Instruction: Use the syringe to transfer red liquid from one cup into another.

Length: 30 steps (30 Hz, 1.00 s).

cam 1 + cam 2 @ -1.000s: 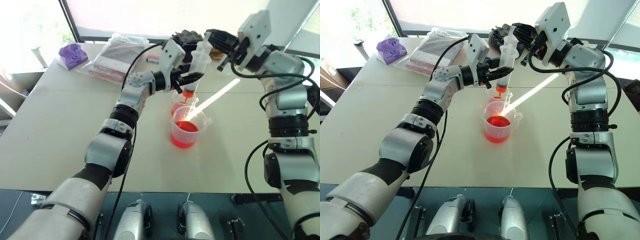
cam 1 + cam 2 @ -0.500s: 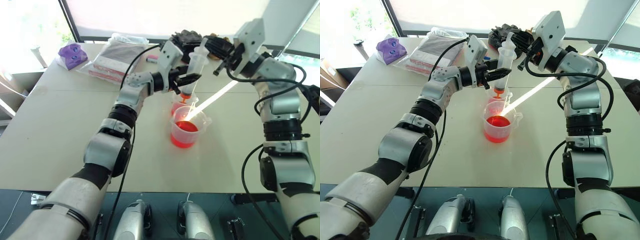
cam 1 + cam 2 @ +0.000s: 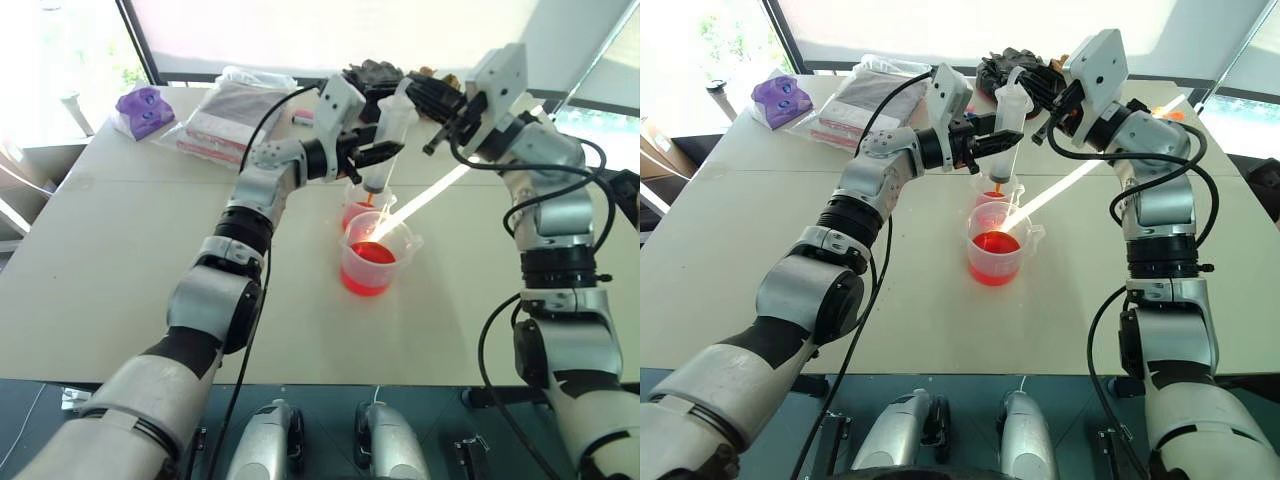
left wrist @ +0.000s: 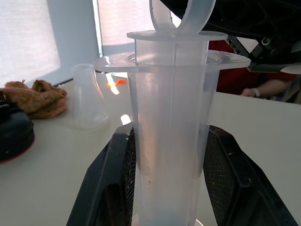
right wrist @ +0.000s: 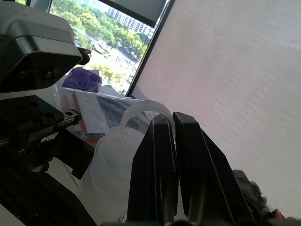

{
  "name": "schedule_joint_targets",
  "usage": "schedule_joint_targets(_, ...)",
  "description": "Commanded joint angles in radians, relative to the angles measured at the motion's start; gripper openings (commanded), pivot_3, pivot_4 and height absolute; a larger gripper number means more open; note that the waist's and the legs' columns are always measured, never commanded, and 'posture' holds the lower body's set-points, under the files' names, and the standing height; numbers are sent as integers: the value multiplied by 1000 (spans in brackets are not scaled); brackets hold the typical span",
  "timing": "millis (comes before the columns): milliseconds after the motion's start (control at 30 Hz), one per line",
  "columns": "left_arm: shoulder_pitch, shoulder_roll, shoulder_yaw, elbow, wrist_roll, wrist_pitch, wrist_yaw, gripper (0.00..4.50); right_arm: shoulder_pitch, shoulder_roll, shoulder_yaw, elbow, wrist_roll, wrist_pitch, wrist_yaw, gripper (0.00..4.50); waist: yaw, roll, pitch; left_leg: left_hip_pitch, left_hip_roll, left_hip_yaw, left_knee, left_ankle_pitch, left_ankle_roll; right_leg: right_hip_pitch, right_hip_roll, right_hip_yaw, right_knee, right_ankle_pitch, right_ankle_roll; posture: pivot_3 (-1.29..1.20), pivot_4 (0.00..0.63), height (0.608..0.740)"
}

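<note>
Left wrist view: left end effector (image 4: 167, 181) clamping syringe (image 4: 171, 141); flask (image 4: 88, 99) behind.

Strong daylight pours in from the windows behind the bench (image 3: 120, 280), blowing them out to white. A bright sunbeam stripe (image 3: 425, 200) cuts across the surface. Close up, the syringe (image 4: 171, 141) looks soft and backlit.
</note>
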Motion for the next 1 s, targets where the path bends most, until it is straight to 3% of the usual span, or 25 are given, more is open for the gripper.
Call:
schedule_joint_targets(33,-88,15,78,-101,-67,-30,43,1554,40,23,46,-13,-8,16,31,12,0,0,0,0,0,0,0,0,0,0,0,0,0,0,0,0,150,740)
schedule_joint_targets(333,-57,10,61,-125,-49,-28,42,1554,25,10,16,-25,-5,-5,1,12,0,0,0,0,0,0,0,0,0,0,0,0,0,0,0,0,150,740)
schedule_joint_targets(433,-53,13,65,-135,-52,-19,46,1554,32,-23,2,-44,0,2,14,949,-1,0,0,0,0,0,0,0,0,0,0,0,0,0,0,0,150,740)
schedule_joint_targets(633,-47,14,68,-155,-55,-8,52,1554,30,-77,-36,-57,-47,-37,-49,3864,4,0,0,0,0,0,0,0,0,0,0,0,0,0,0,0,150,740)
schedule_joint_targets(767,-54,16,92,-193,-96,47,60,1554,55,-136,-95,-113,-18,10,-58,3864,8,0,0,0,0,0,0,0,0,0,0,0,0,0,0,0,150,740)
schedule_joint_targets(933,-84,67,154,-314,-197,291,127,1554,129,-208,-178,-253,66,155,-60,3864,3,0,0,0,0,0,0,0,0,0,0,0,0,0,0,0,150,740)
schedule_joint_targets(1000,-90,137,155,-366,-195,443,175,1554,182,-246,-216,-368,159,280,-25,3864,1,0,0,0,0,0,0,0,0,0,0,0,0,0,0,0,150,740)
